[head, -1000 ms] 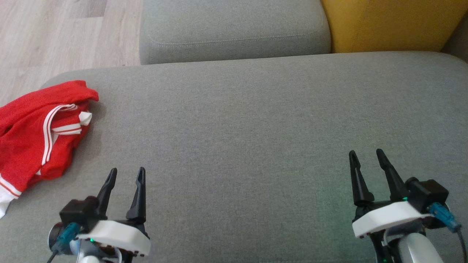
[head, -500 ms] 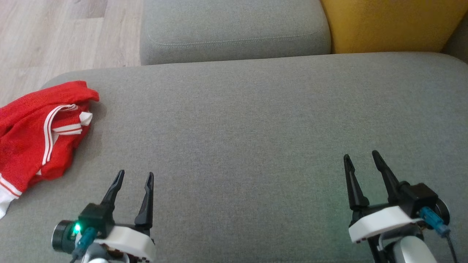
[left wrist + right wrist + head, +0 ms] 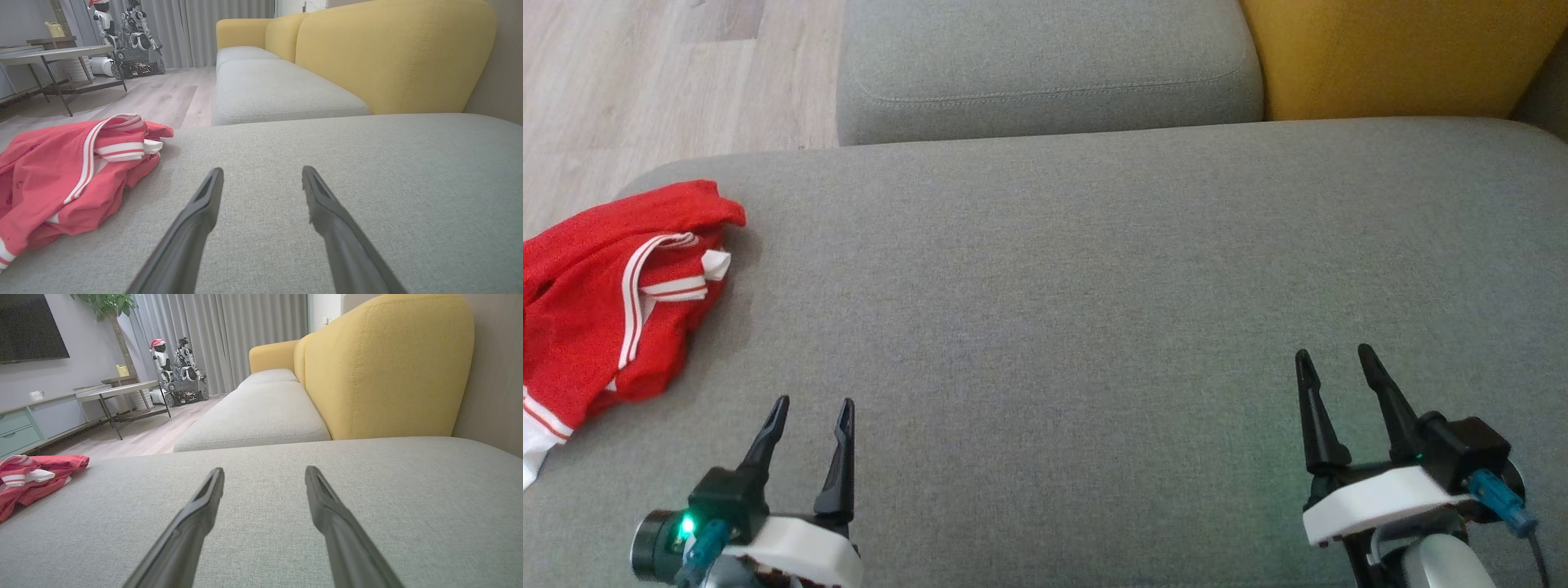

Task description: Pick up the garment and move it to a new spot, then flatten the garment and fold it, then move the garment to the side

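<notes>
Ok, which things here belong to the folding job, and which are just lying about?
Job: garment, crumpled at left edge of the cushion; left gripper, right gripper, both open.
Lying about: backrest, table, parked robots, TV, plant.

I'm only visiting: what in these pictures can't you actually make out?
Red garment: cut off by the left edge in the head and left wrist views; its crumpled folds hide what kind it is.
Machines by the curtains: too small and far off in the right wrist view for fine detail.
Small white thing at the far left of the right wrist view: too small to identify.
</notes>
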{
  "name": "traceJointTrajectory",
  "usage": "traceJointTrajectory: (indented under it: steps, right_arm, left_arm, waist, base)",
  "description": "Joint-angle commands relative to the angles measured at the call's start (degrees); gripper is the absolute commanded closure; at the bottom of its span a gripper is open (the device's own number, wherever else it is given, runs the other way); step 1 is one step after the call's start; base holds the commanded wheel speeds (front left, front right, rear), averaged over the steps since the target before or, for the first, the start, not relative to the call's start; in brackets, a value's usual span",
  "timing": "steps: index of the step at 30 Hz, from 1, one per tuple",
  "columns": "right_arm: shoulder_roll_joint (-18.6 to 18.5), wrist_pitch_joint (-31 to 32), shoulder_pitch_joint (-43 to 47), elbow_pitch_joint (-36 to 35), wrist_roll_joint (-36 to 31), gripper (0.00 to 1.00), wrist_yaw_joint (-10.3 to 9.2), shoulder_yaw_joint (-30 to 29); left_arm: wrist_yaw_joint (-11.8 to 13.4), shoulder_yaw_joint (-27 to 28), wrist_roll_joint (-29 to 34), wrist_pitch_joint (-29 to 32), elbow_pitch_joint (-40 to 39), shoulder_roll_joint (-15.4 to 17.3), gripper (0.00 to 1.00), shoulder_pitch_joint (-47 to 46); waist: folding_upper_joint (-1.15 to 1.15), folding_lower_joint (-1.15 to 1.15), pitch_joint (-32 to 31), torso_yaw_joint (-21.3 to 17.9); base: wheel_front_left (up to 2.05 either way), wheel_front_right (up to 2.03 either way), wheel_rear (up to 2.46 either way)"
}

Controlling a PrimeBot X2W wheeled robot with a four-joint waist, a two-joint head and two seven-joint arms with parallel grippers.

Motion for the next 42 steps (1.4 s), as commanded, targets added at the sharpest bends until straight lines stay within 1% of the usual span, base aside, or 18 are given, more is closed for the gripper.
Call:
traceJointTrajectory:
  steps: [1,20,27,31,34,42]
  right_arm:
    - [-0.2,-0.3,-1.6,-1.5,0.3,0.0,-0.04,1.3]
    - [-0.1,-0.1,-1.4,-1.7,-0.3,0.0,-0.04,1.6]
    - [-0.1,0.1,-1.0,-2.0,-0.4,0.0,-0.04,0.9]
    - [-0.1,0.4,-0.9,-2.5,-0.5,0.0,-0.04,0.6]
    - [-0.1,0.5,-0.5,-3.3,-0.6,0.0,-0.04,0.6]
    - [-0.1,1.6,1.0,-6.2,-0.6,0.0,-0.04,0.7]
  left_arm:
    - [-0.2,2.1,-0.1,-0.7,-1.6,0.2,0.0,-2.2]
    - [-0.6,3.0,-0.3,-0.7,-1.3,-0.4,0.0,-2.0]
    - [-0.6,3.2,-0.3,-0.7,-1.1,-0.9,0.0,-2.4]
    - [-0.5,3.5,-0.3,-0.7,-1.2,-1.2,0.0,-2.7]
    - [-0.4,3.8,-0.3,-0.7,-1.4,-1.3,0.0,-3.1]
    - [-0.7,4.2,0.0,-0.7,-1.6,-1.6,0.0,-4.1]
  waist:
    - [0.0,0.0,0.0,0.0]
    - [0.0,0.0,0.1,0.0]
    - [0.0,0.0,0.2,1.3]
    - [0.0,0.0,0.1,3.1]
    - [0.0,0.0,0.0,5.4]
    - [0.0,0.0,-0.5,13.5]
  base:
    - [0.0,0.0,0.0]
    - [0.0,0.0,0.0]
    - [0.0,0.0,0.0]
    - [0.0,0.0,0.0]
    - [0.0,0.0,0.0]
    - [0.0,0.0,0.0]
